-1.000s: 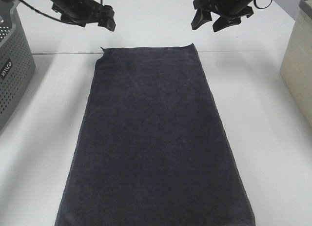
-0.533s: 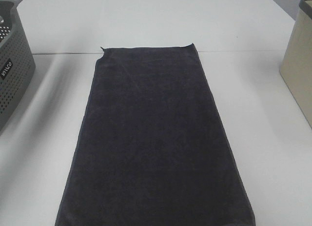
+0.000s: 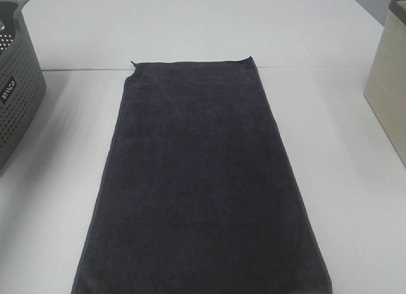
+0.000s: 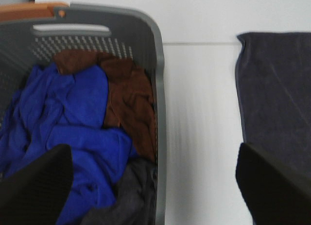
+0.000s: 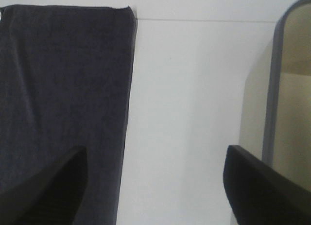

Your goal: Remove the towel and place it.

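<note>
- The towel (image 3: 200, 186) is seen flat on the tabletop (image 3: 190, 27), between the gray basket (image 3: 16, 91) and beige bin (image 3: 388, 84).
- Blue cloth (image 4: 68, 132) in the basket is shown only by the left wrist view.
- Both the left pincer (image 4: 155, 186) and right pincer (image 5: 155, 186) are spread wide, empty.

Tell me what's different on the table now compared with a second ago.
Both black arms, with their hands open and empty over the far end of the table, have pulled back out of the overhead view. The large dark charcoal terry towel lies flat as before, and the grey perforated basket and beige bin have not moved.
</note>
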